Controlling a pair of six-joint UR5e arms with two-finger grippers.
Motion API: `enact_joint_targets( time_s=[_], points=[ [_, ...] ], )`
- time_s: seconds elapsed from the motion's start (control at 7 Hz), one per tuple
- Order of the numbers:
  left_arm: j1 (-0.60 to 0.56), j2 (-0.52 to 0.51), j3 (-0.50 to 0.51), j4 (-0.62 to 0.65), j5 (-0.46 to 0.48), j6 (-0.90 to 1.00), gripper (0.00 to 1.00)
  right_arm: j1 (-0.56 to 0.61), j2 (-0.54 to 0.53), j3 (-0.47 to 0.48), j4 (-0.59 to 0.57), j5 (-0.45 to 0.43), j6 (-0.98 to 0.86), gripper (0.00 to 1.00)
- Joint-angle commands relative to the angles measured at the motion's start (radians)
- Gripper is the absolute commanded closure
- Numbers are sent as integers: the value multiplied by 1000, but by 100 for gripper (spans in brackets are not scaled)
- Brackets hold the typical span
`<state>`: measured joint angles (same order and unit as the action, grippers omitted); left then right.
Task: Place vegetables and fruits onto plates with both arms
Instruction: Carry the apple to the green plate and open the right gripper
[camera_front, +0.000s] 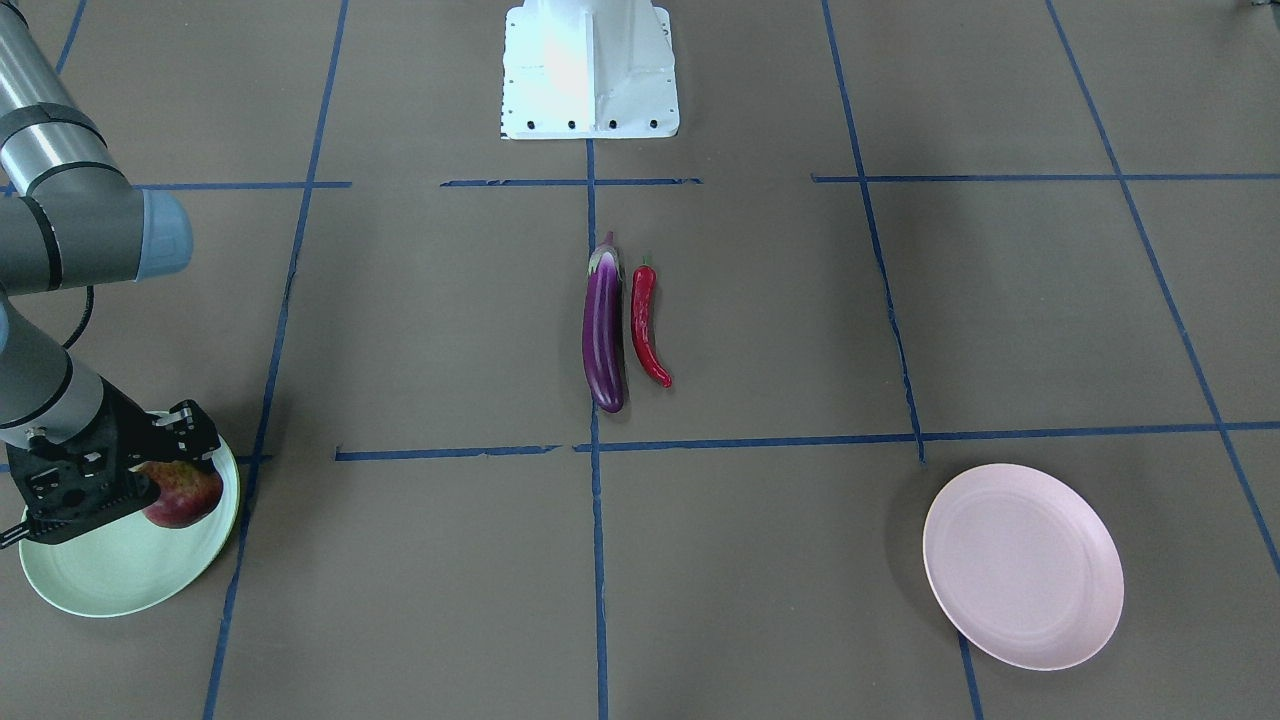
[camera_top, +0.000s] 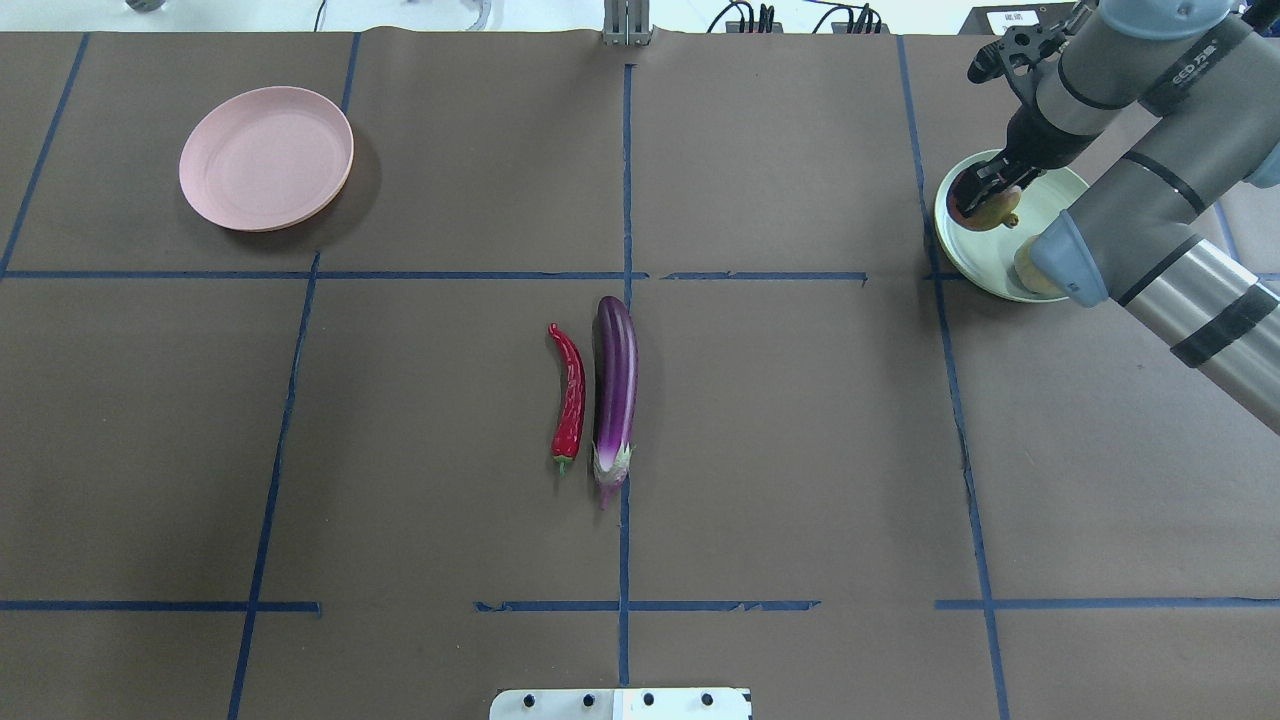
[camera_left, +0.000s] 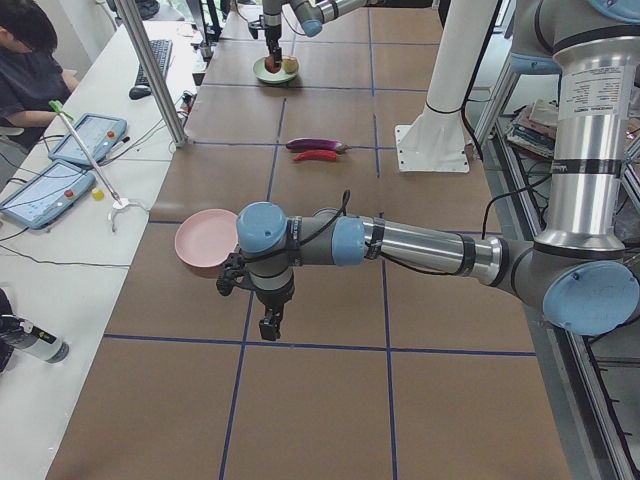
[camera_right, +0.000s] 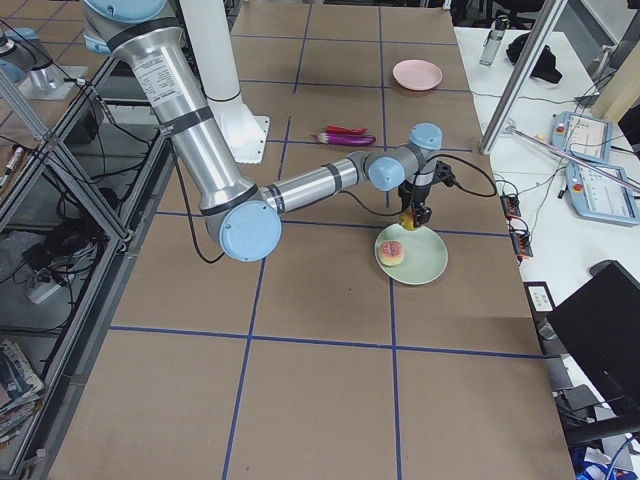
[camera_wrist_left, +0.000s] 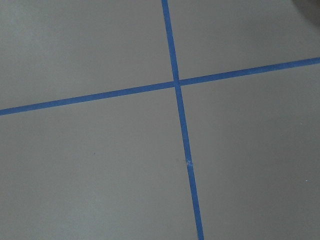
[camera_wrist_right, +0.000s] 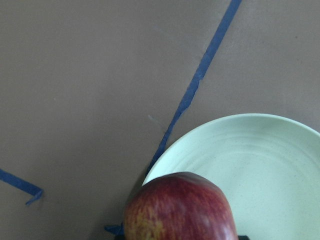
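Currently I am logging, left to right: left claw (camera_left: 270, 322) hanging above the table (camera_wrist_left: 100, 175) near the pink plate (camera_top: 265, 158), and I cannot tell whether it is apart or together; chili (camera_top: 570, 395) and eggplant (camera_top: 614, 385) lying side by side mid-table; right claw (camera_top: 985, 195) clamping the red-yellow fruit (camera_front: 185, 495) over the green plate (camera_top: 975, 252), just inside its rim, where the pink-green fruit (camera_right: 392, 251) is sitting.

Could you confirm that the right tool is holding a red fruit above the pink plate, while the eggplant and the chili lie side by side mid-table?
Not quite: the right tool holds the red fruit above the mint green plate, not the pink plate, as the exterior front-facing view shows. The eggplant and the chili do lie side by side mid-table.
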<state>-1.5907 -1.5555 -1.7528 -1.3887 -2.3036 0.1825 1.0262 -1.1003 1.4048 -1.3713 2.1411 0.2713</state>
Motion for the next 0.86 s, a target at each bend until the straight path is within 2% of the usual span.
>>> enact_joint_targets(
  time_s=[0.0,0.29,0.43,0.57,0.71],
  points=[
    [0,0,1,-1,0,0,0,-18,-21,-32,27,2,-11,15],
    [0,0,-1,-1,0,0,0,-18,-10,-11,14,5,5,1],
    [0,0,-1,-1,0,0,0,14,35,-7,-49,16,12,1],
    [2,-2,-14,-1,1,-2,0,79,109,2,-201,63,11,1],
    [9,2,-46,3,3,-2,0,147,100,55,-286,83,-1,1]
  ],
)
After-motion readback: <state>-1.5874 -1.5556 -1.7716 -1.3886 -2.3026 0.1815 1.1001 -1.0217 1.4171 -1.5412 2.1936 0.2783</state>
